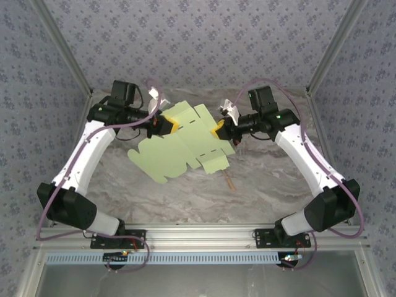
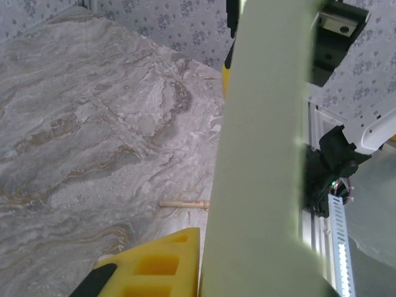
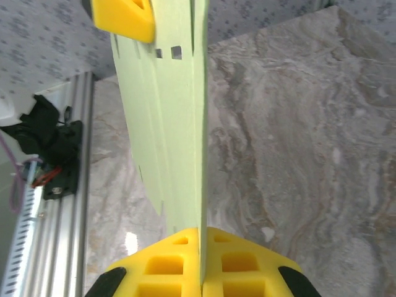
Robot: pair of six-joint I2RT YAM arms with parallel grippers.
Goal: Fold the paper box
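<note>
A flat die-cut sheet, the paper box [image 1: 185,145], is held up off a grey marbled worktop [image 1: 185,204] by two white robot arms. A thin tan wooden stick [image 1: 230,181] lies on the worktop. The sheet hangs beyond that stick and to its left.

The sheet hangs aslant, reaching well past the left tool to the near left, so the left arm meets an edge partway along, not an end. The right tool [image 1: 218,132], just beyond the stick, has its two yellow fingers pressed together on the card's edge, pinching it. The left tool [image 1: 166,125], farther left of the stick, has one yellow finger [image 2: 154,266] lying against the sheet. Its other finger is hidden behind the card, so whether this tool truly grips cannot be told.

The card is thin, matte and pale green, with rounded flaps, notches, small square slots and faint scored lines. The fingers are hard yellow plastic with hollow cells. Any fold likely depends on this hold, with the creases lying between the tools.
</note>
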